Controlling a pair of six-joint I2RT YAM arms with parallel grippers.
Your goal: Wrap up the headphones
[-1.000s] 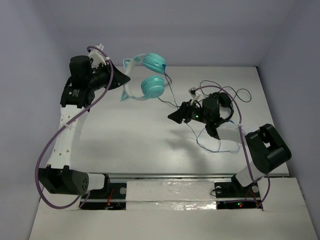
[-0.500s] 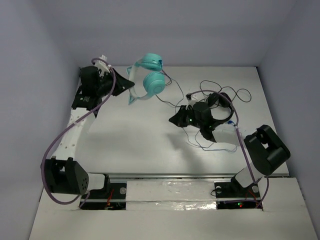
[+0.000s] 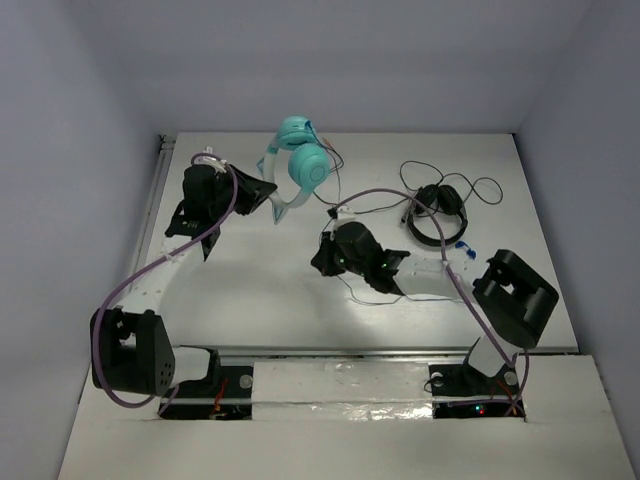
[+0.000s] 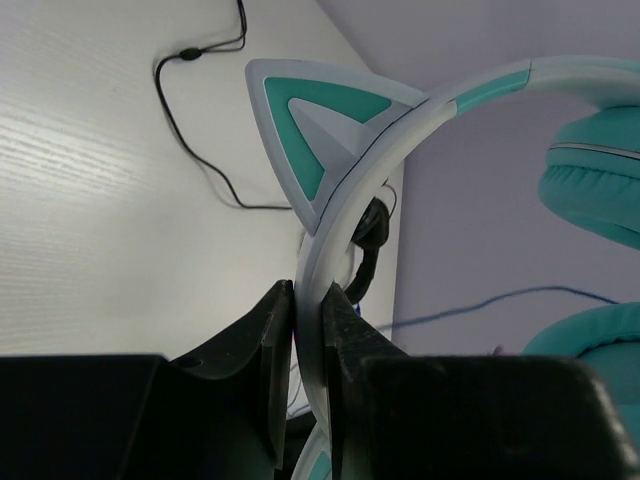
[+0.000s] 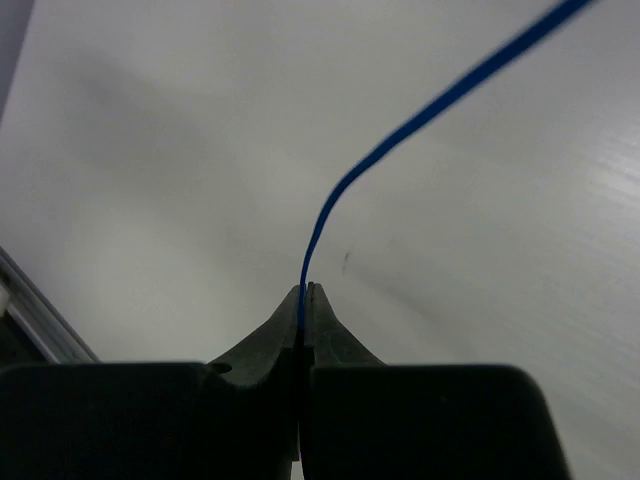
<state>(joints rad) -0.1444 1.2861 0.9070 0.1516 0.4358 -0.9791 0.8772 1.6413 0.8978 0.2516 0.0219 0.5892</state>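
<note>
Left jaws clamped on headband (image 4: 420, 110) of headphones (image 3: 300, 165), ear cups (image 4: 600, 190) just beyond tips. Right jaws pinched closed on blue cable (image 5: 400, 130), which runs up ahead. Risk: thin cable slips free if pulled taut.

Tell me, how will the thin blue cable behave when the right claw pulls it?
Probably floppy: the blue cable bends just above the right claw pinching it. Likely very light, being so thin. It may slip, since only narrow tips hold it.
</note>
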